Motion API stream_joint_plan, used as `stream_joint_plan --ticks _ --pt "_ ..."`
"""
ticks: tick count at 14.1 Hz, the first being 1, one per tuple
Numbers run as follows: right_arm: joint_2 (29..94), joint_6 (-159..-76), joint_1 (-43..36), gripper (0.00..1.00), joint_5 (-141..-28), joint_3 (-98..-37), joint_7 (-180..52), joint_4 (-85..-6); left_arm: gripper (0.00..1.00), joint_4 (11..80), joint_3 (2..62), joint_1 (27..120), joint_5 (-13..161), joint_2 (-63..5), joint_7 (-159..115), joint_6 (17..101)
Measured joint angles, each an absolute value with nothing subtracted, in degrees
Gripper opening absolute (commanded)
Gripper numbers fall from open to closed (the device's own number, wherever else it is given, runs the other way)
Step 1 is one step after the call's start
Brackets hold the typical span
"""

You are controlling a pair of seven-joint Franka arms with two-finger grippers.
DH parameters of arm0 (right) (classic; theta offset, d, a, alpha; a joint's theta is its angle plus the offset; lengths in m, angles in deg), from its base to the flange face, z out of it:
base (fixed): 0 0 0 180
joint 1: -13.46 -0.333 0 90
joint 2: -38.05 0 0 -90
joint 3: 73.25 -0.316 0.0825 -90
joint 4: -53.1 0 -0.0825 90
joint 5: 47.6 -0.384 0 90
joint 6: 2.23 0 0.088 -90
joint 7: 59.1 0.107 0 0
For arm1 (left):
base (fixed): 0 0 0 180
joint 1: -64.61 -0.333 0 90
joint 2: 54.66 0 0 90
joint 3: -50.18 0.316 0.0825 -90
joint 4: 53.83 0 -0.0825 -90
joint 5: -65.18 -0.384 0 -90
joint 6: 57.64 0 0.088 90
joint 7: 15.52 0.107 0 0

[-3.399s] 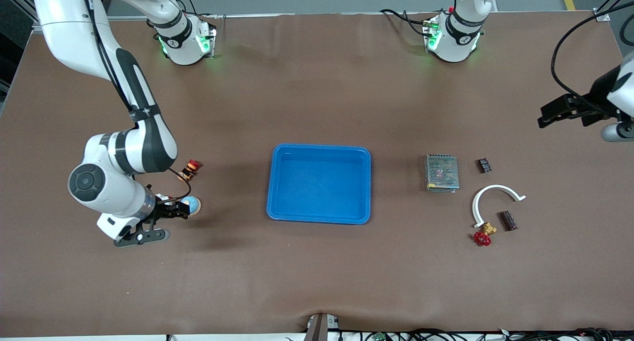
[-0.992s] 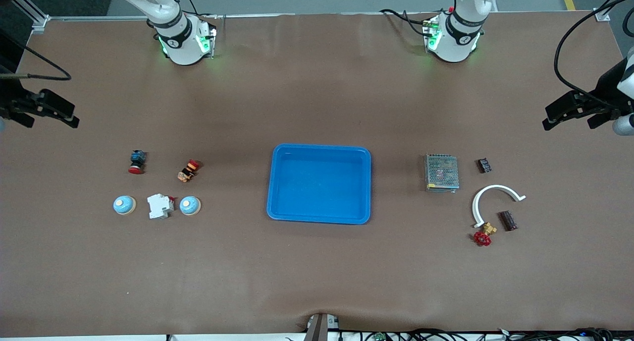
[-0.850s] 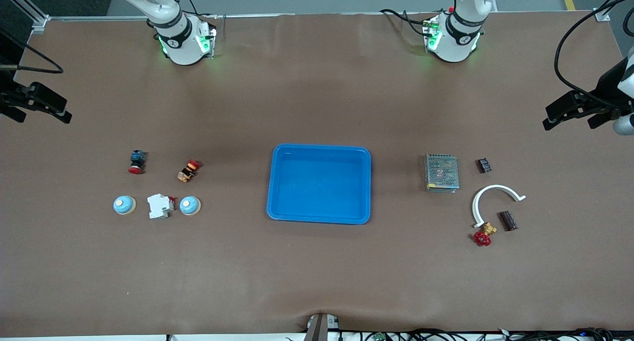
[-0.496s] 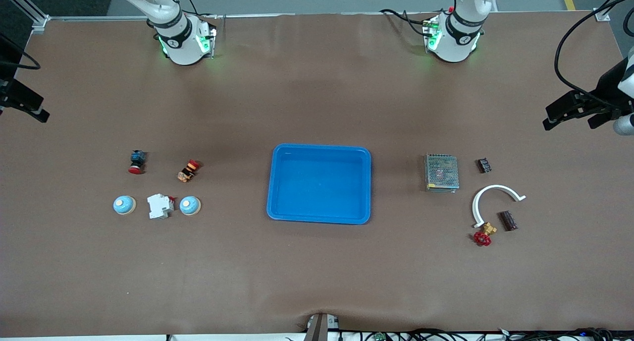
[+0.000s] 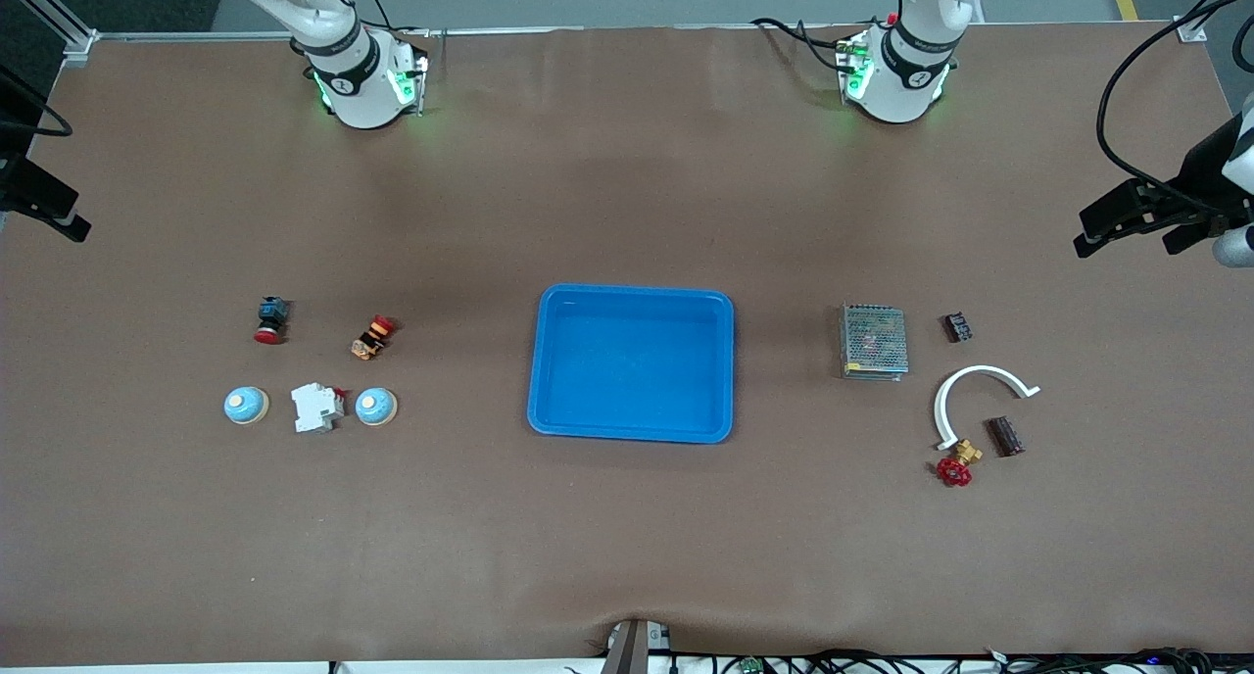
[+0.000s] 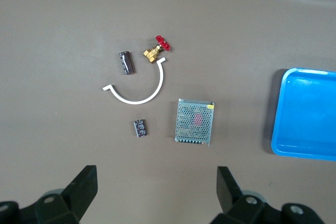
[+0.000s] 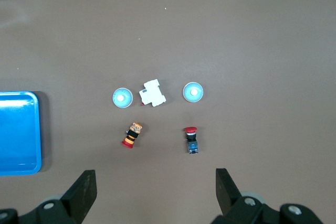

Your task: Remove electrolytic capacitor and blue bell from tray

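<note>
Capacitor (image 5: 1005, 436) and two bells (image 5: 375, 407) lie on the bench (image 5: 627, 556); left pincer (image 6: 155, 195) and right pincer (image 7: 155, 195) hang spread, empty, at its end edges.

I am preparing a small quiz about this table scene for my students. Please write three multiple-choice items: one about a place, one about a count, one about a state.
1. Where does the white circuit breaker lie?
A. in the blue tray
B. between the two blue bells
C. on the metal power supply

2. How many blue bells are on the table?
A. one
B. two
C. three

3. What is the state of the blue tray?
A. empty
B. holding a bell
C. holding a capacitor

Answers:
1 B: one bell and the other bell flank it.
2 B: only those two show.
3 A: its floor is bare; the capacitor lies on the table, and the left gripper and right gripper are both open, holding nothing.
</note>
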State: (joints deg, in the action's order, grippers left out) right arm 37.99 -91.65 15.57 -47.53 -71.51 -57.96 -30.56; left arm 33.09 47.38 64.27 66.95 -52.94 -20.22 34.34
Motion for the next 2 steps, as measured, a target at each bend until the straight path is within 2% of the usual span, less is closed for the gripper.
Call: stream_joint_plan --ticks 2 --pt "38.0 -91.6 15.6 1.0 -47.5 -71.6 -58.0 -30.6 1.0 33.1 47.4 64.3 66.9 -52.9 -20.2 34.3"
